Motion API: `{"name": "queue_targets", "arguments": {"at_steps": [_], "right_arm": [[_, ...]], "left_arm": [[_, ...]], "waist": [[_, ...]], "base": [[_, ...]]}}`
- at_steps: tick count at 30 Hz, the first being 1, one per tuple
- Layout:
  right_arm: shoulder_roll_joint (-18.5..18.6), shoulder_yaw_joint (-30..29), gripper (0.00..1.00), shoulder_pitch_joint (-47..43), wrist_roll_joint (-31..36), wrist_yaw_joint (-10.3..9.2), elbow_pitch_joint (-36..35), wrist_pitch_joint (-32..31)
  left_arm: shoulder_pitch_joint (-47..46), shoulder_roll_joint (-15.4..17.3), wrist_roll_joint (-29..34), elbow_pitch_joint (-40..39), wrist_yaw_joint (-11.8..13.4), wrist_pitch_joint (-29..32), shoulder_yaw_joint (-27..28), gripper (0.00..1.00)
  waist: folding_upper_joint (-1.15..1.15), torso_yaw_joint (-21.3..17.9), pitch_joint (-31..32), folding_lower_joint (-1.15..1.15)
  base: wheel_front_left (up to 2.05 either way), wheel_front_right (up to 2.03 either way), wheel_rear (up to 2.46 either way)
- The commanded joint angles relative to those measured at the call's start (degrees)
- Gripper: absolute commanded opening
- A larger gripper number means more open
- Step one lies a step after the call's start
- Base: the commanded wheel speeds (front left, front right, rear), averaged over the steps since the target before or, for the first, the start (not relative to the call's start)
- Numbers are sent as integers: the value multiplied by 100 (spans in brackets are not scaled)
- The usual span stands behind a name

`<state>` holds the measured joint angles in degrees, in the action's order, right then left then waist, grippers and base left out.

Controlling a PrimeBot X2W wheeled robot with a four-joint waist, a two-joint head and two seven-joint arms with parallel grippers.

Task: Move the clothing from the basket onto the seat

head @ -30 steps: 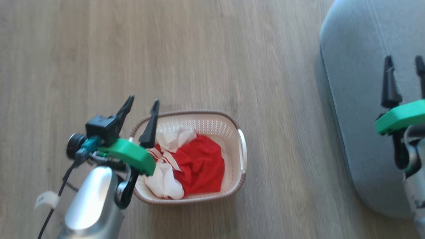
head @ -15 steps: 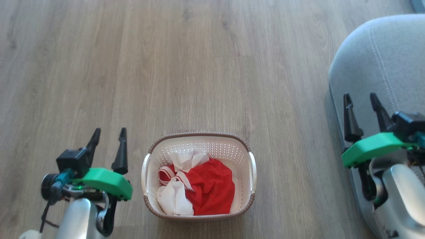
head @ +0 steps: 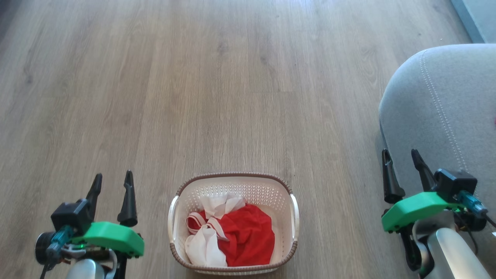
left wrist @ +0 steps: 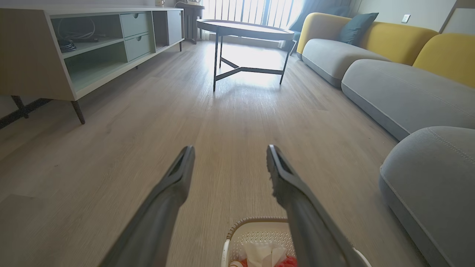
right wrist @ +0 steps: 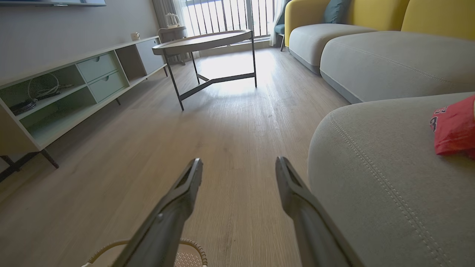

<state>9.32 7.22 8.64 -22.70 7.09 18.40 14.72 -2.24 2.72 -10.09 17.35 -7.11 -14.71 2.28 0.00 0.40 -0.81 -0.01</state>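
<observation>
Now | left hand [head: 113,174] spread, empty | right hand [head: 400,152] likewise | clothing [head: 244,236] in basket [head: 232,175] | red garment [right wrist: 452,129] on seat [right wrist: 371,174], cropped

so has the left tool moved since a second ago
Yes, leftward: the left tool overlapped the basket at its left rim, now sits clear beside it.

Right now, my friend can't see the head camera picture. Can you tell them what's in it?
A cream-white basket holding crumpled red and white clothing sits on a wooden floor at the bottom middle. The robot's left claw and right claw hang open and empty on either side of it, and a grey seat curves in at the right edge.
</observation>
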Motion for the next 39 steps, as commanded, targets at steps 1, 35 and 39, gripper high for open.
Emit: {"name": "queue_targets", "arguments": {"at_steps": [1, 35, 39], "right_arm": [[11, 105, 100, 69, 46, 40, -221, 28], [-109, 252, 100, 221, 2, 40, -494, 28], [-70, 329, 100, 422, -17, 40, -608, 28]], "left_arm": [[-153, 23, 55, -253, -25, -29, 204, 100], [-20, 16, -212, 7, -35, -29, -360, 100], [-171, 16, -252, 171, -35, -29, -537, 100]], "waist": [[0, -9, 17, 1], [0, -256, -489, 1], [0, -365, -812, 1]], "base": [[0, 0, 0], [0, 0, 0], [0, 0, 0]]}}
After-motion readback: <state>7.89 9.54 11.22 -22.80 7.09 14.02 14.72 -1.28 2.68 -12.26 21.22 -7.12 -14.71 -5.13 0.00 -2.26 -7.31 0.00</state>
